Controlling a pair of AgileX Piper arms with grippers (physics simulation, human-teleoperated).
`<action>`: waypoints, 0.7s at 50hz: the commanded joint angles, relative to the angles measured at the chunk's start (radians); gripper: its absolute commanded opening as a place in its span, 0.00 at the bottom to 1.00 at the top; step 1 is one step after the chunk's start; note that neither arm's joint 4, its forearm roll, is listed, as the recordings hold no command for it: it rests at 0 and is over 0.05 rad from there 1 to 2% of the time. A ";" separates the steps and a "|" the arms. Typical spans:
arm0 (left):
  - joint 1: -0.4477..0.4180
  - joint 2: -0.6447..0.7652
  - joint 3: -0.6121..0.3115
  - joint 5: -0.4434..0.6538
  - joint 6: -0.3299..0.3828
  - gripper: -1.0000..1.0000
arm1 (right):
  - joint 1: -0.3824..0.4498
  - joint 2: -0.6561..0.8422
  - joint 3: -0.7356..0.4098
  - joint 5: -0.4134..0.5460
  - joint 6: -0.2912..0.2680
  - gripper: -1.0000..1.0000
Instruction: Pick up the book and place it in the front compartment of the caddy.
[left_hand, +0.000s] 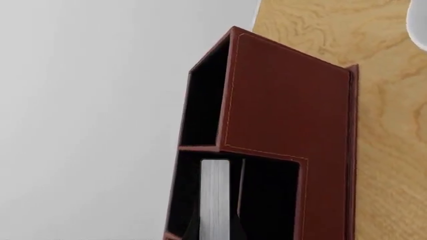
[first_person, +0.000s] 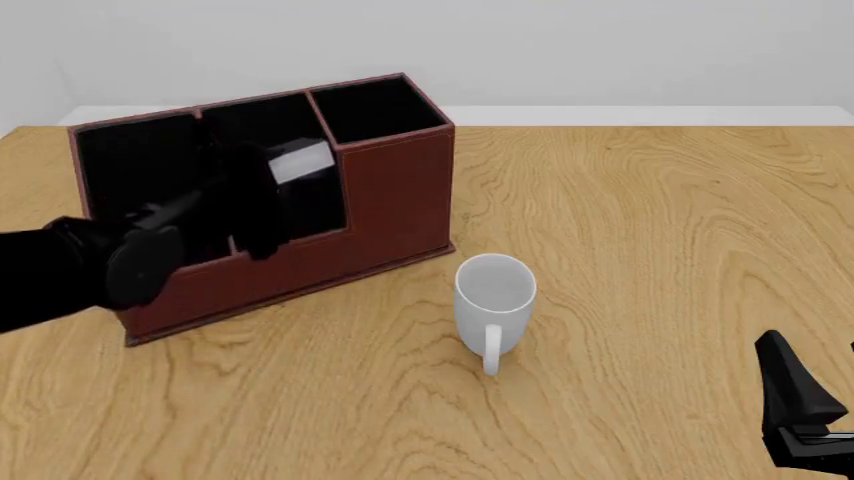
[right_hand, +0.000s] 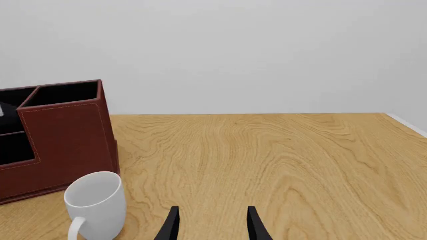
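Two arms in play, only the left working. Left gripper is over the low front section of the caddy, closed on the book, whose white page edges show just above the dark fingers in the front view. Book is inside the caddy's outline, partly lowered; cannot tell from any view whether its bottom edge has reached the floor of the slot.

Judgement on the step in hand: this is the insertion and release. To do it well, keep the book upright and parallel to the slot walls, lower until it seats, then part the fingers only slightly so they do not push against the leather walls, and withdraw straight up.

Centre: white mug stands on the surface, just in front of the caddy's right end, apart from it. Not in the way of a vertical withdrawal.

Right: right gripper low at the near edge, fingers moderately parted, holding nothing, well apart from caddy and mug.

View differences: left wrist view looks down into the caddy and shows the book's page block standing in the black-lined compartment with a gap to the wall alongside; the front view hides this behind the arm. Right wrist view shows the mug clear of the caddy wall.
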 joint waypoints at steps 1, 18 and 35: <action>0.005 0.011 -0.040 0.001 0.004 0.00 | 0.000 0.000 0.000 0.000 0.000 1.00; 0.006 0.043 -0.052 -0.004 -0.007 0.00 | 0.000 0.000 0.000 0.000 0.000 1.00; 0.032 0.096 -0.086 -0.025 -0.009 0.00 | 0.000 0.000 0.000 0.000 0.000 1.00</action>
